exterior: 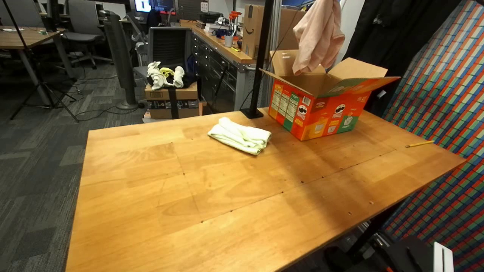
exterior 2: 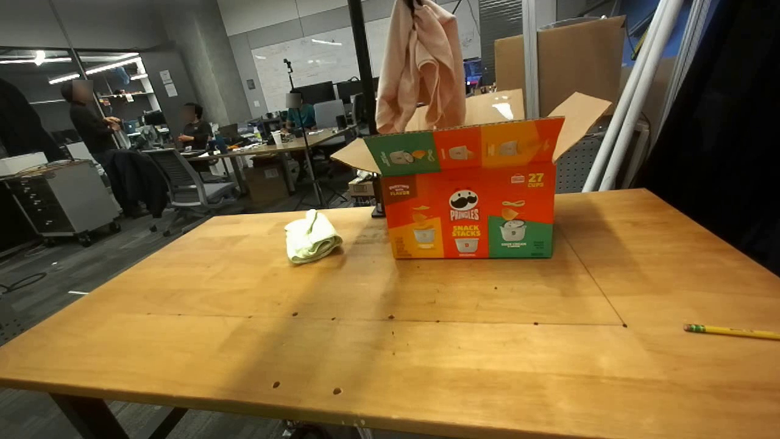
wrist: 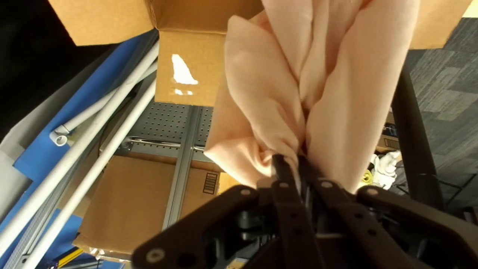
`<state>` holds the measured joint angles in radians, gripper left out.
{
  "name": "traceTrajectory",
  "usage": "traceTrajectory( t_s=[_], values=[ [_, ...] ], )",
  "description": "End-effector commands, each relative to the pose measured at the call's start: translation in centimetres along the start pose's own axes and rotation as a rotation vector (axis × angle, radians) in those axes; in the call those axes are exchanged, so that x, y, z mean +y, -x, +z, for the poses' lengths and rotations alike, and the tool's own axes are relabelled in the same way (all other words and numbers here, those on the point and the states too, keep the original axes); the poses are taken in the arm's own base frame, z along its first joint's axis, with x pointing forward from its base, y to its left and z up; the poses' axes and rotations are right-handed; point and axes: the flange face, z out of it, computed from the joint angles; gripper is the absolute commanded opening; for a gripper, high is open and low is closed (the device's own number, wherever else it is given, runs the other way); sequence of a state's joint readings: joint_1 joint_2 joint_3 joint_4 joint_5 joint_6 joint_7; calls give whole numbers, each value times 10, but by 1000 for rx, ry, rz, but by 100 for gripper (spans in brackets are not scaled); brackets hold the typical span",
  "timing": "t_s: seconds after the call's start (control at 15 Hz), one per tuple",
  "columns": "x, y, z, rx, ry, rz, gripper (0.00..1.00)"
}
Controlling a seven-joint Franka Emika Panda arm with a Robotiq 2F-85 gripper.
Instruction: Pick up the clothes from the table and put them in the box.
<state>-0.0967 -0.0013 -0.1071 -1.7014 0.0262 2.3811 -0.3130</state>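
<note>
My hand point(wrist: 291, 160) is clamped on a gathered fold of the pink cloth point(exterior: 319, 37), which hangs over the box point(exterior 2: 469, 213). I judge it light and limp; loose ends may catch on the flaps point(exterior 2: 463, 149). For the green cloth point(exterior: 242, 136), folded on the tabletop point(exterior: 170, 200), I should pinch the raised fold.

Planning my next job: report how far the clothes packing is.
Done: the pink cloth is lifted. In hand: the claw grips it, apparently over the open box, whose bottom is hidden. Left: releasing it, then packing the pale green cloth folded on the table.
</note>
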Motion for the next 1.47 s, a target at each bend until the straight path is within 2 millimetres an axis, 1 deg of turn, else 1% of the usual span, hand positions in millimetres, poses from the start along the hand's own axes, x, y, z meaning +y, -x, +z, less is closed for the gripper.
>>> traceTrajectory(
  t_s=[0.0, 0.33, 0.4, 0.47, 0.53, 0.6, 0.67, 0.8, 0.87, 1.4],
  values=[
    [5, 16, 4, 5, -12, 1, 2],
    [-3, 46, 32, -74, -50, -9, 2],
    [-4, 51, 36, -88, -52, -11, 4],
    [-7, 55, 40, -108, -56, -17, 32],
    [-8, 58, 42, -115, -58, -20, 34],
    [-10, 61, 44, -124, -62, -25, 40],
    [-8, 56, 56, -141, -53, -11, 22],
    [-9, 59, 58, -148, -56, -14, 38],
    [-10, 60, 58, -148, -56, -15, 41],
    [-10, 60, 55, -146, -57, -17, 40]
  ],
)
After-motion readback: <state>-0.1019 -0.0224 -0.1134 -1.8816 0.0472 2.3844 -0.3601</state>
